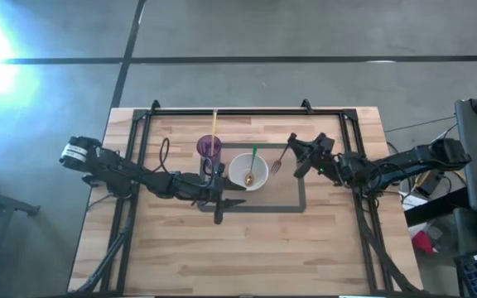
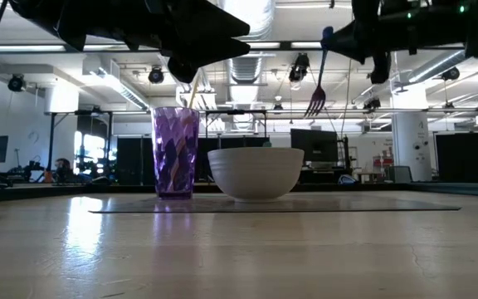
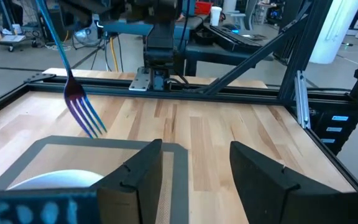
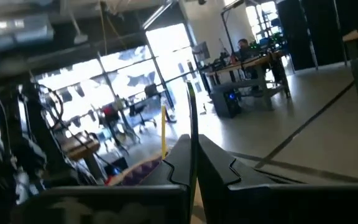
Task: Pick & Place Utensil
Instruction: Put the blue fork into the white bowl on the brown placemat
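On the table (image 1: 180, 257): 1 purple cup (image 1: 209, 149) holding 1 yellow utensil (image 1: 214, 124), and 1 white bowl (image 1: 248, 171) holding 1 green-handled spoon (image 1: 251, 165). The right gripper (image 1: 295, 157) pinches 1 fork by its handle. The low view and the left wrist view show the fork hanging clear above the bowl, tines down. The left gripper (image 3: 194, 165), fingers spread and empty, sits beside the cup.
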Tool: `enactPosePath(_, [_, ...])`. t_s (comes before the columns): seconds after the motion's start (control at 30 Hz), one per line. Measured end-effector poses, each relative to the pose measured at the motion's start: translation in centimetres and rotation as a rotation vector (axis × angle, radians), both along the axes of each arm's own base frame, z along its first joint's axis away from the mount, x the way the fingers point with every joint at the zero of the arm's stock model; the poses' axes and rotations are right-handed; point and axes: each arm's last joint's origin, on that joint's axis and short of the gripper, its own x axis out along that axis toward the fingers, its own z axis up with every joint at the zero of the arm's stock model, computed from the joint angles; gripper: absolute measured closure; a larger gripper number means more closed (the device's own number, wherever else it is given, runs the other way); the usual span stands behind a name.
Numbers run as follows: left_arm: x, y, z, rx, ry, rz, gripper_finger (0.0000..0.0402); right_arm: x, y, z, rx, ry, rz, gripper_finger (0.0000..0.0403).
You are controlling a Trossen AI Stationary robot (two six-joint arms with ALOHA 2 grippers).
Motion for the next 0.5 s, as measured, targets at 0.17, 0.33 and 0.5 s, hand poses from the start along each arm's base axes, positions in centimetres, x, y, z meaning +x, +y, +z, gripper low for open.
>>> enactPosePath(0.17, [0.0,0.0,0.0,0.0,-0.001,0.0,0.0223,-0.1,-0.5,-1.7,0.078,-0.089,-0.009,0.0394])
enactPosePath(0.33, [0.0,0.0,0.0,0.0,-0.001,0.0,0.0223,0.7,-0.9,-3.1,0.143,-0.105,-0.021,0.0394])
enactPosePath(0.5, [0.0,0.0,0.0,0.0,-0.001,0.0,0.0223,2.6,-1.0,-3.8,0.162,-0.067,-0.067,0.0394])
